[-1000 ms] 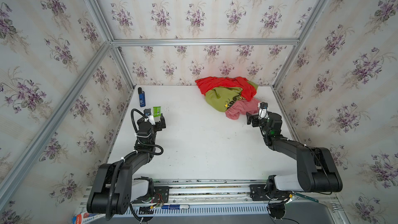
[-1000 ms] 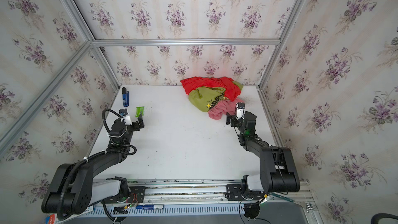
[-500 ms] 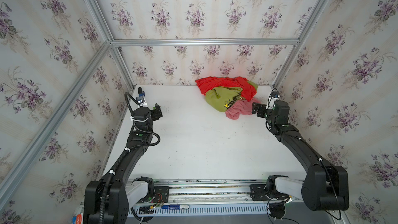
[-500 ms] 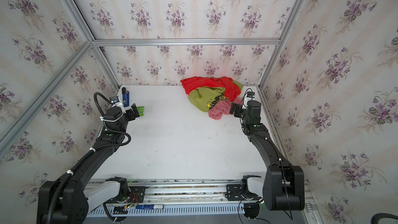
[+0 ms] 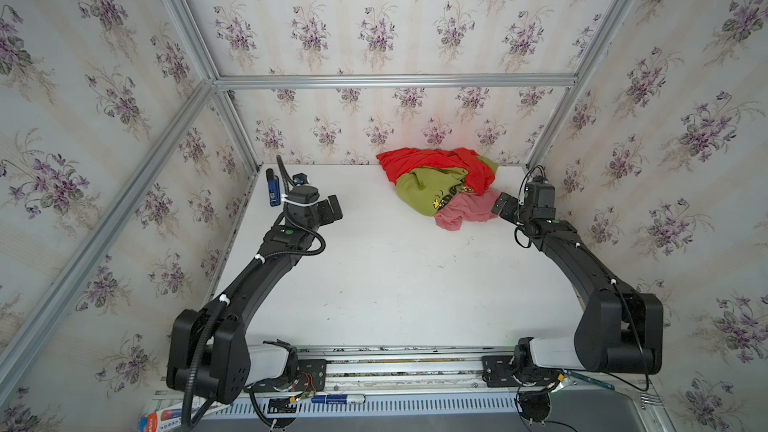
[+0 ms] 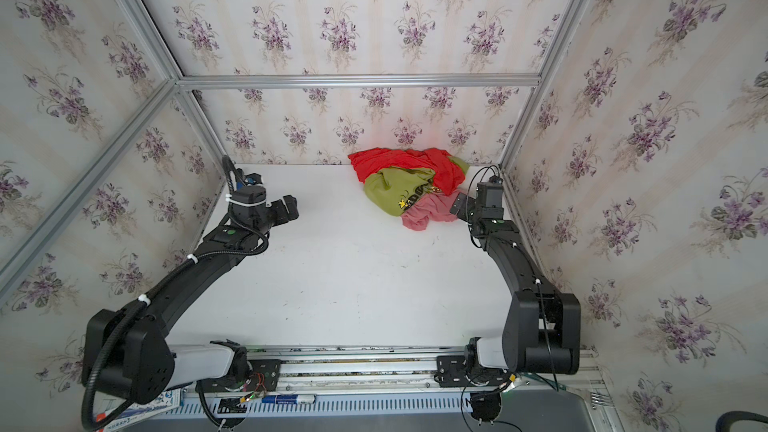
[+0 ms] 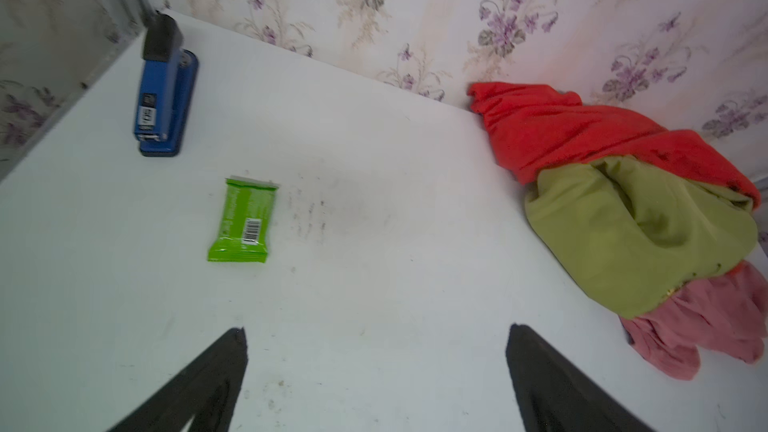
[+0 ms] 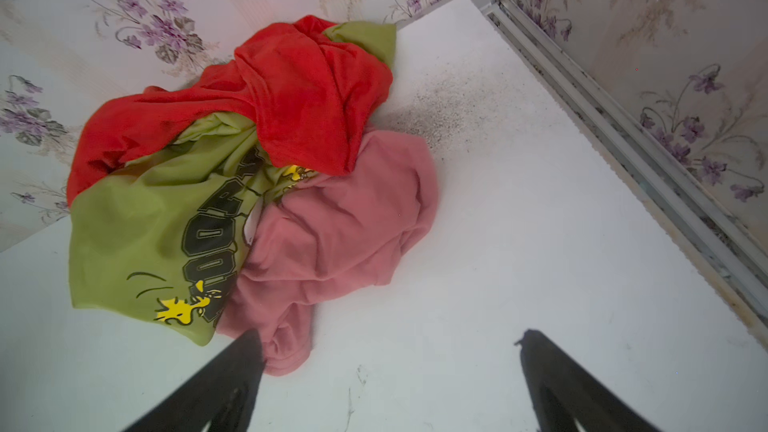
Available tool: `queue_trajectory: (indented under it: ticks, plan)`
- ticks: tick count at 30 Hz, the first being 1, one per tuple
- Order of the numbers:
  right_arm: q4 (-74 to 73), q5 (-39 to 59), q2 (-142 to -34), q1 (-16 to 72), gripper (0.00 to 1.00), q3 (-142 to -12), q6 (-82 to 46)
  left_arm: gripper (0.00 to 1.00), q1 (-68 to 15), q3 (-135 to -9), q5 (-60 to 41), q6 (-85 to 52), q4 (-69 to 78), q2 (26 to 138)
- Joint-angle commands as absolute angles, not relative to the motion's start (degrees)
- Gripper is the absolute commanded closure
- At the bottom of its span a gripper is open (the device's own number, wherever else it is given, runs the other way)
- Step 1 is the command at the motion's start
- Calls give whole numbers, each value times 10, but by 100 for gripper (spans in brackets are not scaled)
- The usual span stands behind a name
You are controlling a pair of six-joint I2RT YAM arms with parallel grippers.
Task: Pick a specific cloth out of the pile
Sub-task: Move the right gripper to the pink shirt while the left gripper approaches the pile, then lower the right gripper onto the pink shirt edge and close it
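The pile (image 5: pixel 436 184) lies at the back right of the white table, against the wall. A bright red cloth (image 5: pixel 419 162) tops it and an olive-green printed one (image 5: pixel 417 193) sits under that. The salmon-pink cloth (image 5: pixel 467 209) (image 6: pixel 432 211) (image 8: pixel 345 222) spreads along the near right side, partly under the other two. My right gripper (image 5: pixel 500 205) (image 8: pixel 388 336) hovers open just right of it, and one finger (image 8: pixel 245 351) overlaps the cloth's lower fold. Far left of the pile, my left gripper (image 5: pixel 334 207) (image 7: pixel 376 334) is open over bare table.
A blue stapler (image 5: pixel 272 191) (image 7: pixel 164 89) stands at the back left corner. A green snack packet (image 7: pixel 243 220) lies near it. Wallpapered walls and aluminium frame rails (image 8: pixel 623 126) close in the table at the back and on both sides.
Both arms have stretched toward the back of the table. The right gripper has come up beside the pink cloth. The left gripper has moved back and rightward, over bare table.
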State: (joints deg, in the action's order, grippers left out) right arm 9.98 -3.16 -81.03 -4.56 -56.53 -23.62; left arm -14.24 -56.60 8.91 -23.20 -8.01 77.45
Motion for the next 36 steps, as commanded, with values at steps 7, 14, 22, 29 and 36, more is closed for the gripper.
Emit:
queue_trajectory:
  ticks: [7,14,22,29,36]
  plan:
    - [113,83,-928,-91,13,-643,-227,0,-168,-692,-80,-245,-122,913]
    - [121,128,-1023,-128,22,-710,-215,2,-182,-771,-160,-258,-142,995]
    - [178,135,-1150,-142,36,-837,-159,2,-194,-838,-181,-276,-145,1058]
    - [210,158,-1223,-142,40,-918,-153,2,-199,-870,-198,-293,-147,1098]
    - [215,186,-1263,-142,45,-952,-166,2,-201,-881,-202,-300,-148,1112]
